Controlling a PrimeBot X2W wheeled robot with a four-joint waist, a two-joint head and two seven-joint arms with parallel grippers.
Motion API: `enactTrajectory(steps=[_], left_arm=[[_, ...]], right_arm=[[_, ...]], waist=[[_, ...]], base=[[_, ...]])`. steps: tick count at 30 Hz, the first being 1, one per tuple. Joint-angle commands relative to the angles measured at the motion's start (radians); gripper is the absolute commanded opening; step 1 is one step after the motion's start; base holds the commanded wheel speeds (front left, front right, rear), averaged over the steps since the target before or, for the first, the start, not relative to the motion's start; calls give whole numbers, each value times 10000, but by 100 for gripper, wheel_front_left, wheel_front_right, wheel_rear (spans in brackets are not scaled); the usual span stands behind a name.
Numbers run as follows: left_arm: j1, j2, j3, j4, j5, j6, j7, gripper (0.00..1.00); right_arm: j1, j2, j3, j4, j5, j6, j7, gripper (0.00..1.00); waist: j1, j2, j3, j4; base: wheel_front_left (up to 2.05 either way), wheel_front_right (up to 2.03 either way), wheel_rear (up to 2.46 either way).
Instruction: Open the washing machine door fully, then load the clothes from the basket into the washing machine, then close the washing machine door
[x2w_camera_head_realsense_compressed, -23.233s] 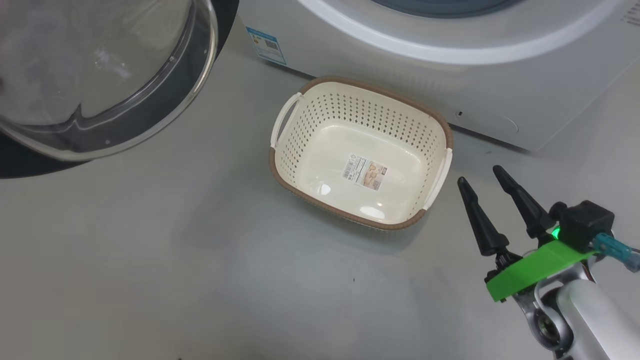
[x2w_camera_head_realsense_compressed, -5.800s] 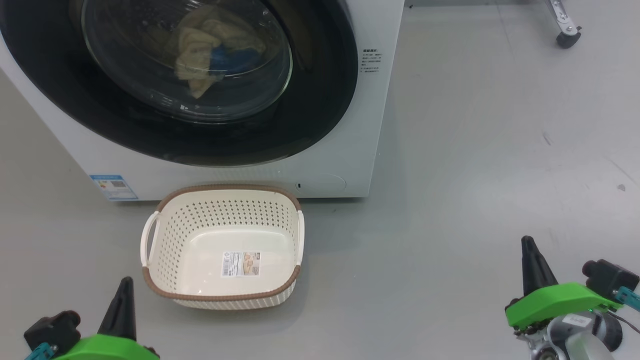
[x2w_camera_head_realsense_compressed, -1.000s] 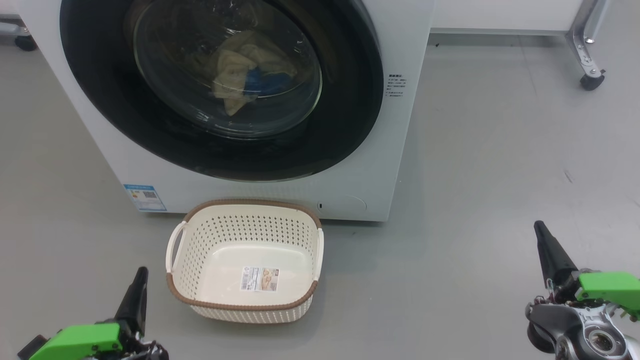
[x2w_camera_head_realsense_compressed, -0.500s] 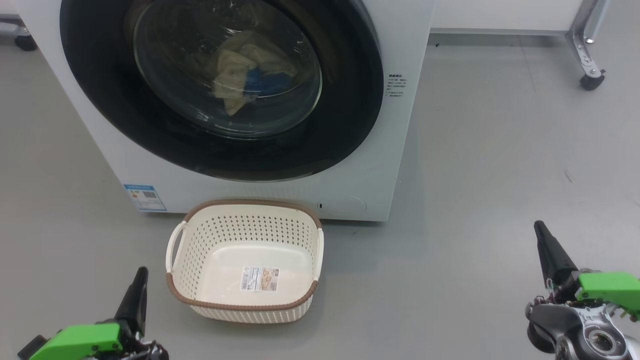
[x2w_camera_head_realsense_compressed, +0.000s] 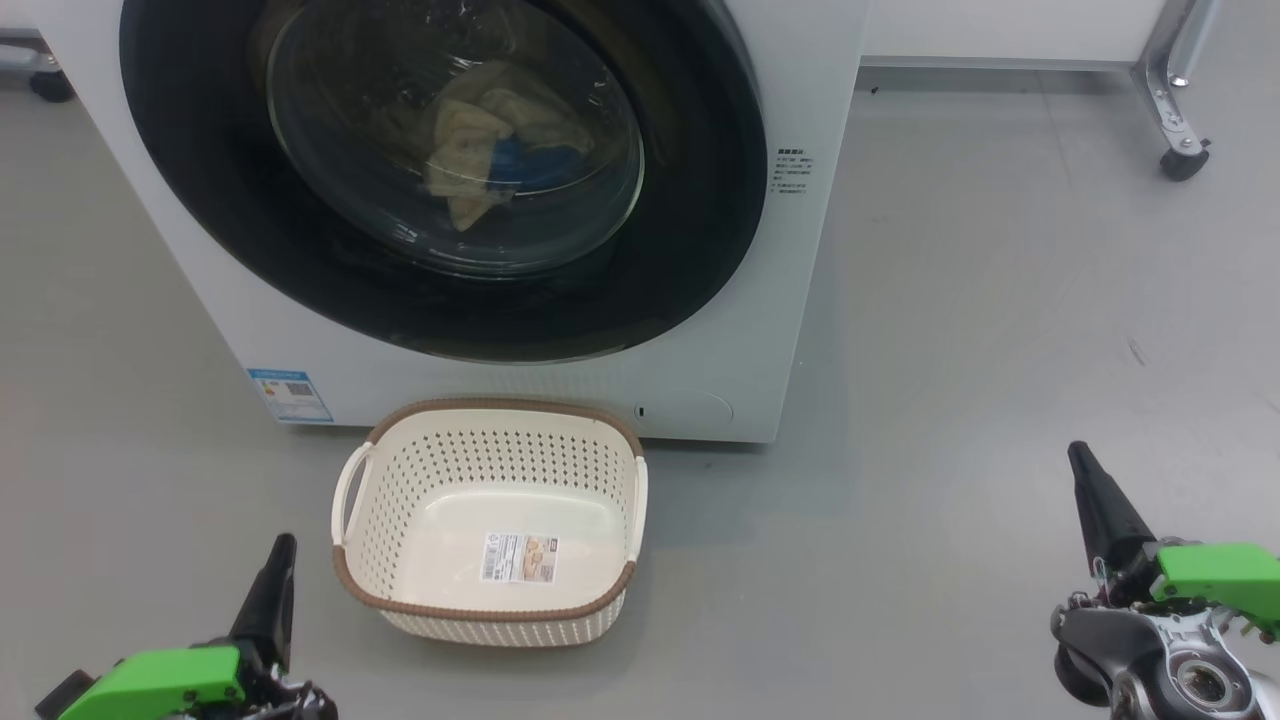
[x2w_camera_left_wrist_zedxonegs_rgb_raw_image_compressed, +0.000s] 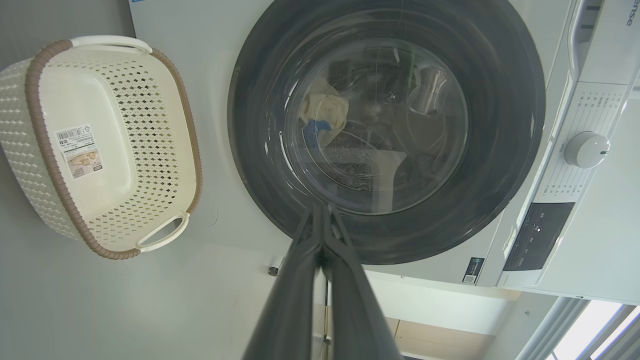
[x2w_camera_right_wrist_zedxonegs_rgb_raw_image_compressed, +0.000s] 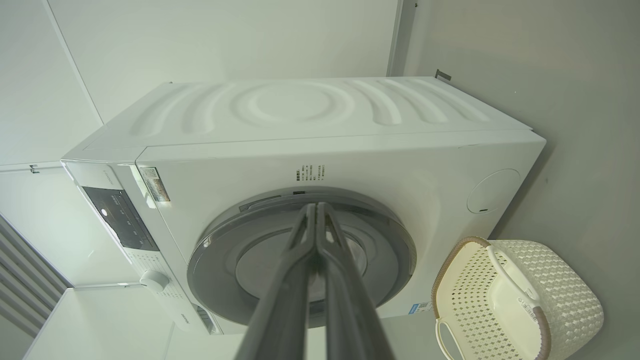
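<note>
The white washing machine (x2w_camera_head_realsense_compressed: 810, 300) (x2w_camera_left_wrist_zedxonegs_rgb_raw_image_compressed: 595, 240) (x2w_camera_right_wrist_zedxonegs_rgb_raw_image_compressed: 300, 115) stands ahead with its round black-rimmed door (x2w_camera_head_realsense_compressed: 690, 250) (x2w_camera_left_wrist_zedxonegs_rgb_raw_image_compressed: 505, 165) (x2w_camera_right_wrist_zedxonegs_rgb_raw_image_compressed: 395, 235) closed flat against the front. Behind the glass lie the pale yellow clothes (x2w_camera_head_realsense_compressed: 470, 150) (x2w_camera_left_wrist_zedxonegs_rgb_raw_image_compressed: 325, 107) with a blue patch. On the floor in front sits the cream basket (x2w_camera_head_realsense_compressed: 480, 600) (x2w_camera_left_wrist_zedxonegs_rgb_raw_image_compressed: 45, 150) (x2w_camera_right_wrist_zedxonegs_rgb_raw_image_compressed: 560, 295), with nothing in it but a label sticker. My left gripper (x2w_camera_head_realsense_compressed: 280, 548) (x2w_camera_left_wrist_zedxonegs_rgb_raw_image_compressed: 320, 210) is shut and holds nothing, low at the basket's left. My right gripper (x2w_camera_head_realsense_compressed: 1080, 455) (x2w_camera_right_wrist_zedxonegs_rgb_raw_image_compressed: 316, 207) is shut with nothing in it, far right of the machine.
Grey floor spreads wide to the right of the machine. A metal frame leg on a castor (x2w_camera_head_realsense_compressed: 1185, 160) stands at the far right back. A white control knob (x2w_camera_left_wrist_zedxonegs_rgb_raw_image_compressed: 585, 149) and dark panel sit on the machine's front.
</note>
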Motion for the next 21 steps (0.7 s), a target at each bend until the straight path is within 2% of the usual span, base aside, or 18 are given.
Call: enactTrajectory(steps=[1, 21], left_arm=[[-419, 85, 358, -366, -50, -6, 54, 0], [-419, 85, 357, -366, -51, -6, 54, 0]], right_arm=[[-332, -164, 155, -382, 77, -25, 58, 0], [-332, -164, 155, -382, 78, -25, 57, 0]], waist=[[0, 0, 0, 0], [0, 0, 0, 0]], base=[[0, 0, 0], [0, 0, 0]])
